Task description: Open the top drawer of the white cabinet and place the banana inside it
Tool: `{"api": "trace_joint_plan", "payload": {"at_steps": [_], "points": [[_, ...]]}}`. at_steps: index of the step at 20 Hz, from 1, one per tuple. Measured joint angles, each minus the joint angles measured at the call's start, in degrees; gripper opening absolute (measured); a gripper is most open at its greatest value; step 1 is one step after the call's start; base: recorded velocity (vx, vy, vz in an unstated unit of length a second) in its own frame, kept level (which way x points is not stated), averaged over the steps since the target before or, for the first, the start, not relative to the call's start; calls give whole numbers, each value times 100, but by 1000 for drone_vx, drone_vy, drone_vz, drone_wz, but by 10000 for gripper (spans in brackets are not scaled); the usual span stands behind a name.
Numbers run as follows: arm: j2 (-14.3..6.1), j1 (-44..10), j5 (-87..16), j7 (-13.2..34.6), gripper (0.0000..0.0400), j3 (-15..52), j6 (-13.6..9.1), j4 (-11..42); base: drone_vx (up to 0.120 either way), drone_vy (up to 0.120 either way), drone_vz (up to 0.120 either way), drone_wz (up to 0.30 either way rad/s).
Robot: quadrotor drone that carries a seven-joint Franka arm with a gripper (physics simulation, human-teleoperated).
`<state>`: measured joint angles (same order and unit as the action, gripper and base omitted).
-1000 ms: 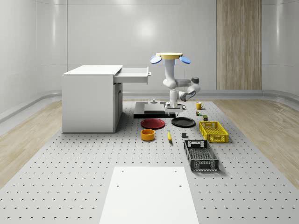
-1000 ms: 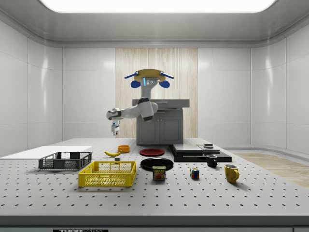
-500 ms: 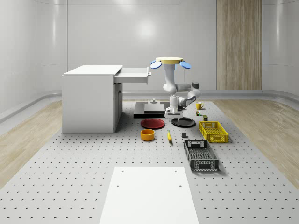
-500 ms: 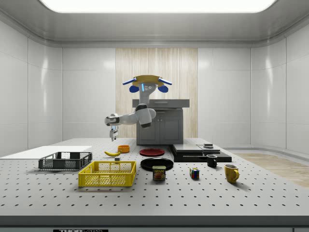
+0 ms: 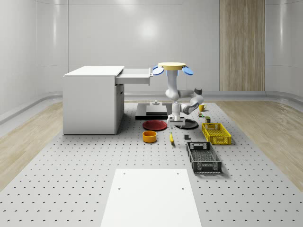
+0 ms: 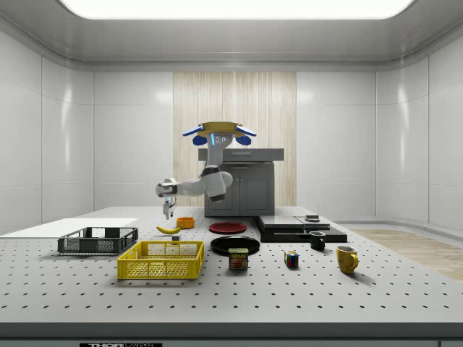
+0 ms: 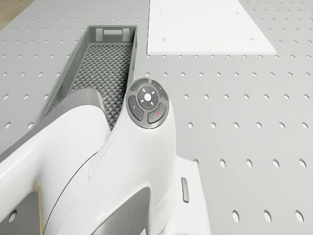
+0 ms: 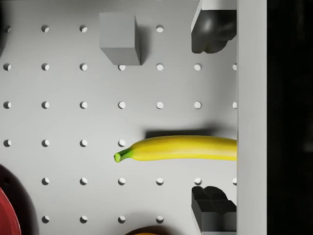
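The yellow banana (image 5: 171,137) lies on the perforated table between the orange bowl (image 5: 149,136) and the dark crate (image 5: 203,156). In the wrist view the banana (image 8: 181,148) lies straight below my gripper (image 8: 211,120), in line with the gap between its two dark fingertips (image 8: 211,32). The gripper (image 6: 168,211) is open and hangs a little above the banana (image 6: 168,229), not touching it. The drone (image 5: 172,66) hovers over the plates. The white cabinet (image 5: 92,99) stands at the whole-scene view's left with its top drawer (image 5: 136,75) pulled out.
A red plate (image 5: 155,125) and a black plate (image 5: 186,124) lie under the drone. A yellow basket (image 5: 216,133) sits right of the banana, a small grey cube (image 8: 120,38) close by. A white sheet (image 5: 149,194) covers the table's near end. The dark crate (image 7: 105,68) lies below the arm.
The drone has sunk lower and shifted slightly. The arm has carried the open gripper down toward the banana. The banana and drawer have not moved.
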<state>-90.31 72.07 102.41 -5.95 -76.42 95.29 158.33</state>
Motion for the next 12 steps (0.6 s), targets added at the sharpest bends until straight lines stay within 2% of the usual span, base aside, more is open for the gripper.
{"api": "trace_joint_plan", "payload": {"at_steps": [5,12], "points": [[-5,1,-2,-1,400,0,5,0,0,0,-120,0],[28,314,14,-320,400,3,-26,5,0,0,-6,0]]}}
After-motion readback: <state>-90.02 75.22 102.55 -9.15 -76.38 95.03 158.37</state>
